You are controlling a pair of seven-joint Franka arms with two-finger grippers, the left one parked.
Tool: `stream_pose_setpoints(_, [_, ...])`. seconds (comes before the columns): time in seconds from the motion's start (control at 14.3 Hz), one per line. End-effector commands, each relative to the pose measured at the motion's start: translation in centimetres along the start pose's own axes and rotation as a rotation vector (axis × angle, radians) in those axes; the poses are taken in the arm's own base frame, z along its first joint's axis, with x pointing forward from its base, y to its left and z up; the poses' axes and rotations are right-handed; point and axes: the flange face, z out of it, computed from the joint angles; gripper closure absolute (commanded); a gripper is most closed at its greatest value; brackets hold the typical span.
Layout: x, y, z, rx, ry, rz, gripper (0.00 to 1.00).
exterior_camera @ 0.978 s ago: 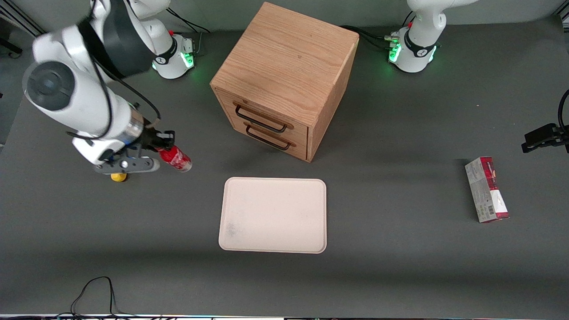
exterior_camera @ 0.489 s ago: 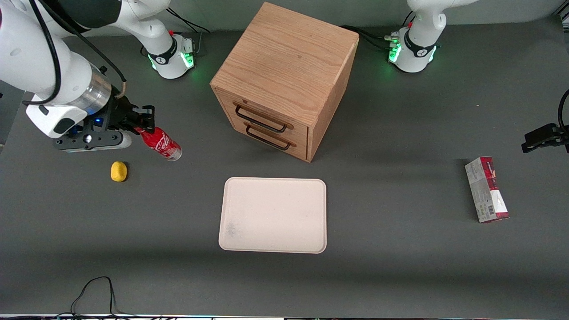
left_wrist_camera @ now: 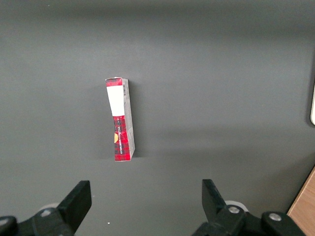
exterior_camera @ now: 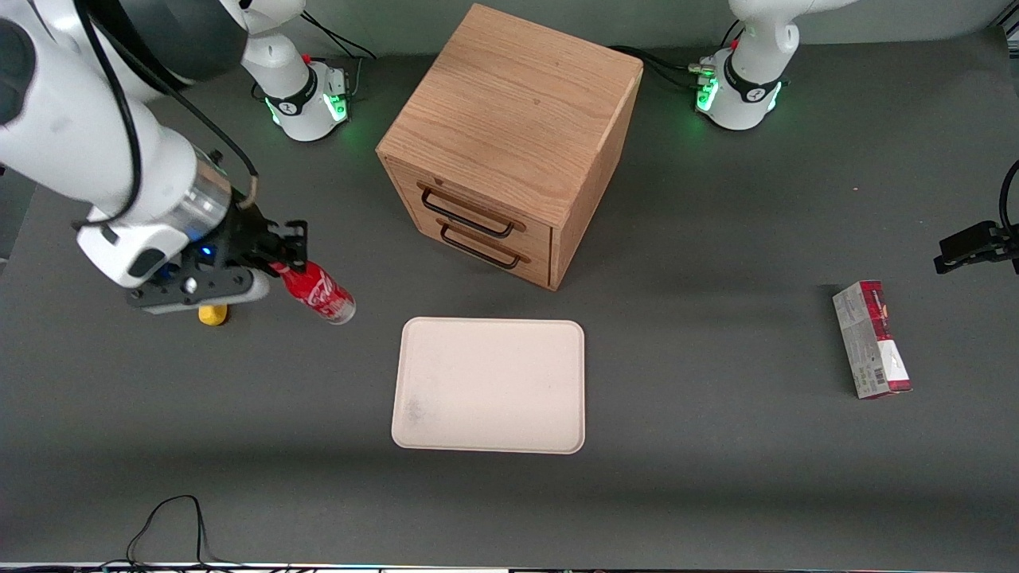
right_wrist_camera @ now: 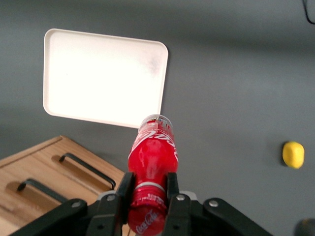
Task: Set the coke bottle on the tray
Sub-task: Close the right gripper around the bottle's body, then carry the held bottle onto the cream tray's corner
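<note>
Gripping the coke bottle (exterior_camera: 320,291) near its capped end, the gripper (exterior_camera: 275,256) hangs above the dark table (exterior_camera: 716,477) toward the working arm's end, its two black fingers (right_wrist_camera: 124,189) pressed against the bottle's neck from either side. The bottle is off the table and nearly upright, its red cap up at the fingers and its clear base hanging down below; white script shows along its red label. In the right wrist view the coke bottle (right_wrist_camera: 151,157) runs straight out from between the fingers, and its base overlaps the nearest rim of the tray (right_wrist_camera: 101,73) in that picture, though the front view shows the bottle short of the tray, not over it. The tray lies flat and bare on the table, nearer to the front camera than the wooden drawer box (exterior_camera: 509,135), which stands with its two dark handles facing the tray. A small yellow lump (exterior_camera: 212,315) sits on the table just under the gripper's body, partly hidden by it in the front view; the wrist camera shows the yellow lump (right_wrist_camera: 293,154) whole and apart from the bottle. A red-and-grey carton (exterior_camera: 872,339) lies toward the parked arm's end of the table, well apart from everything else.
</note>
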Motion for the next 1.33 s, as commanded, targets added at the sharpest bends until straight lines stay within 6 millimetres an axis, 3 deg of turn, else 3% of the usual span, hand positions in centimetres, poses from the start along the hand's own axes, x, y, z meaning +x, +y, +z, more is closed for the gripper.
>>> stream_pose_setpoints(0.0, [2.7, -1.3, 0.6, 0.032, 0.046, -0.009, 1.00])
stream_pose_setpoints(0.35, [3.5, -5.7, 4.4, -0.045, 0.071, -0.069, 1.00])
stream_pose_setpoints(0.63, [4.2, -5.8, 5.9, -0.046, 0.063, -0.088, 1.00])
stream_pose_setpoints(1.05, [7.8, -5.7, 14.7, -0.066, 0.022, -0.089, 1.00])
stream_pose_setpoints(1.26, [9.0, -5.6, 18.1, -0.068, 0.016, -0.086, 1.00])
